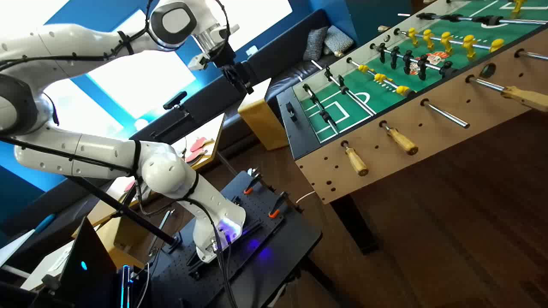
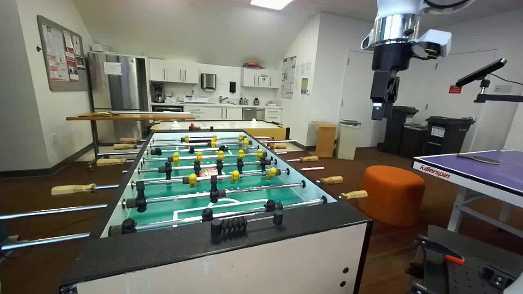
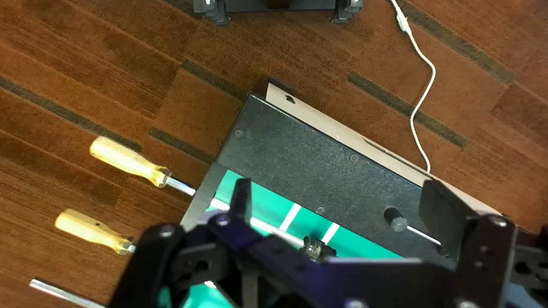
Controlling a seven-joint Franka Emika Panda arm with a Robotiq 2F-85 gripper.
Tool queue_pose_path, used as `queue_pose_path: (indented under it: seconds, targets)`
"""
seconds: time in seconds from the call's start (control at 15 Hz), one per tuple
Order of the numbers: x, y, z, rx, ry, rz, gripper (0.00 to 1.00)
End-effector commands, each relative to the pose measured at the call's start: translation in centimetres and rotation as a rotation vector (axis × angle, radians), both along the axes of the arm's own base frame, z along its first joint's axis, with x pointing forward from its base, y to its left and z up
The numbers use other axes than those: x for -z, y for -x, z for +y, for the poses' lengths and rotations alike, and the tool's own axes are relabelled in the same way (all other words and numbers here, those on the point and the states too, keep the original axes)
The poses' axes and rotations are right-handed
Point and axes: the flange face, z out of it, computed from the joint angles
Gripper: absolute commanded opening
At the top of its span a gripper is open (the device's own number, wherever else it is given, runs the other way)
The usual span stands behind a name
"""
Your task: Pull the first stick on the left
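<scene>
The white Panda arm (image 1: 180, 175) rises from a black stand (image 1: 295, 239) and arches toward the foosball table (image 1: 385, 162); its black Robotiq gripper (image 3: 337, 192) points down in mid-air near the table's end, and in the wrist view its two fingers (image 3: 242, 199) are spread wide apart; the stick in question looks to be the end rod (image 3: 274, 231), the one with black players (image 2: 207, 214); its pale wooden handle (image 2: 354, 194) juts from the long side (image 1: 366, 139) of the table, just beside the corner and well apart from the gripper; the rod crosses the green playing field (image 2: 155, 213) near the black scoring counter (image 2: 235, 223) on the end rail (image 2: 171, 247); next along comes a second wooden handle (image 1: 401, 140), then a bare metal rod end (image 1: 447, 115) poking out. Over here I can see an orange ottoman (image 2: 391, 195) beyond those handles, and a purple Killerspin ping-pong table (image 2: 433, 171) with a paddle (image 2: 478, 158) lying on it; a white cable (image 3: 421, 100) trails over the brown floor (image 3: 64, 85) to the foosball table's end panel (image 2: 245, 269); a dark couch (image 1: 287, 45) by the windows (image 1: 141, 72) holds two patterned cushions (image 1: 316, 44).
</scene>
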Motion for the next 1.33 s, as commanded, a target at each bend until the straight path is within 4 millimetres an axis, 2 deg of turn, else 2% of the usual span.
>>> queue_pose_path:
  seconds: [0.0,0.47,0.6,0.93,1.07,1.27]
  targets:
    - [-0.1,0.0,0.0,0.000,0.000,0.001,1.00]
    - [-0.1,0.0,0.0,0.000,0.000,0.001,1.00]
    - [-0.5,-1.2,-0.7,0.061,-0.003,-0.028,1.00]
    - [-0.6,-5.3,-5.8,0.350,-0.008,-0.123,1.00]
    - [0.5,-6.9,-8.2,0.462,0.000,-0.143,1.00]
    - [3.1,-8.3,-10.7,0.629,0.012,-0.150,1.00]
